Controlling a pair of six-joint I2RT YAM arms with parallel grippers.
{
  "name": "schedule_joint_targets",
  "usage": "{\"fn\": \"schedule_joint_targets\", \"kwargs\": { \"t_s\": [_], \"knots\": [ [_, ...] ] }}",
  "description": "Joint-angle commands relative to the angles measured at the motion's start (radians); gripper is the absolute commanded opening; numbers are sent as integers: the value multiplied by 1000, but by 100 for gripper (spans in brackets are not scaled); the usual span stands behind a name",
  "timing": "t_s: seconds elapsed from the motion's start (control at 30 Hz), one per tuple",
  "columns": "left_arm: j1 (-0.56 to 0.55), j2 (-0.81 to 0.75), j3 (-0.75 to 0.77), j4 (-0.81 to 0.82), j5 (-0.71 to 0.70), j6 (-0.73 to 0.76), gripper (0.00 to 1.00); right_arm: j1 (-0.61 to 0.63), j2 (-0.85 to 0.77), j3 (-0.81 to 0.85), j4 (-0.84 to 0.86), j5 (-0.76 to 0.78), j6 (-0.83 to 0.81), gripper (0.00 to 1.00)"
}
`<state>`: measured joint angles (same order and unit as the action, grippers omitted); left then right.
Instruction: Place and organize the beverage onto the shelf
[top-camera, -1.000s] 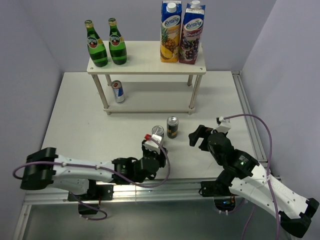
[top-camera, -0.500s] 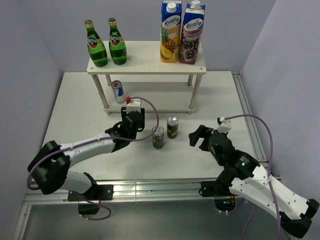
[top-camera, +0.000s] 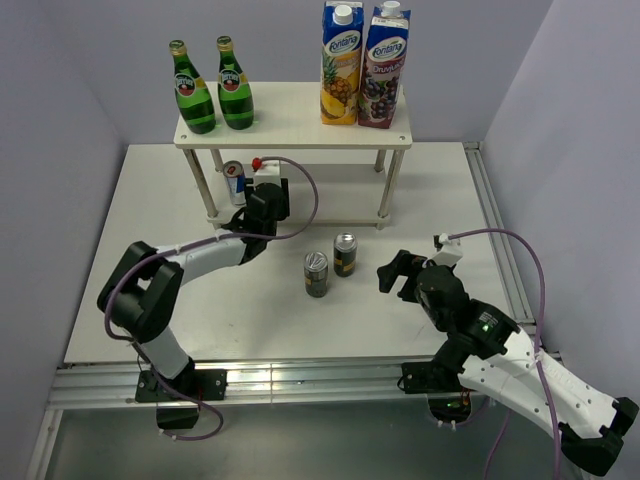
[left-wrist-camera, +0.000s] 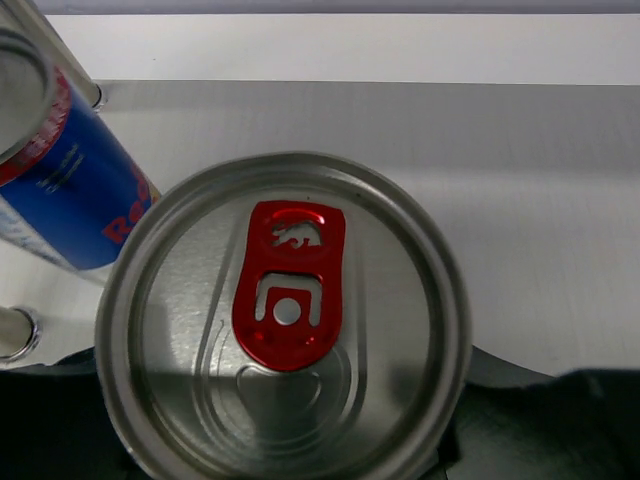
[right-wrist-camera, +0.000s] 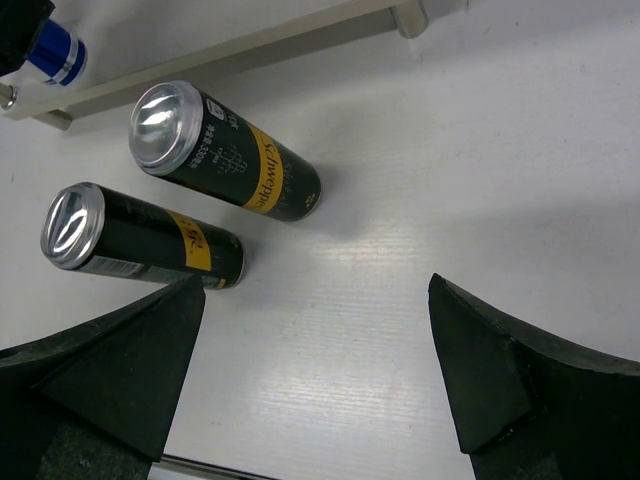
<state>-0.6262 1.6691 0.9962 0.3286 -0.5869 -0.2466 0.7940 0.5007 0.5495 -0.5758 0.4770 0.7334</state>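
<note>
Top camera overlooks the table (top-camera: 150, 262); right wrist, nearer, shares the dark cans (top-camera: 345, 255).

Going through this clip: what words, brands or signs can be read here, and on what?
"Fontana": yellow carton and purple carton.
"Schweppes": upper dark can; the lower dark can has print too small to read.
"Re", cut off: blue can.
Bull cut-out, no words: red tab of the held can.
Labels on the green bottles: too blurred to read.
</note>
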Motion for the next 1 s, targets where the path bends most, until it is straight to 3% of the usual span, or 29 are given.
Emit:
{"fn": "schedule_joint_targets", "kwargs": {
  "t_s": [0.0, 0.3, 0.87, 0.97],
  "knots": [
    [20, 41, 88, 125, -5, 26, 0, 7, 7, -2, 40, 5, -14, 100],
    [68, 155, 127, 168, -28, 17, 0, 8, 13, 1, 40, 6, -14, 100],
    [118, 224, 159, 222, -48, -6, 0, 7, 12, 1, 40, 5, -14, 100],
    [118, 236, 173, 216, -47, -5, 9, 7, 12, 1, 39, 3, -12, 100]
  ]
}}
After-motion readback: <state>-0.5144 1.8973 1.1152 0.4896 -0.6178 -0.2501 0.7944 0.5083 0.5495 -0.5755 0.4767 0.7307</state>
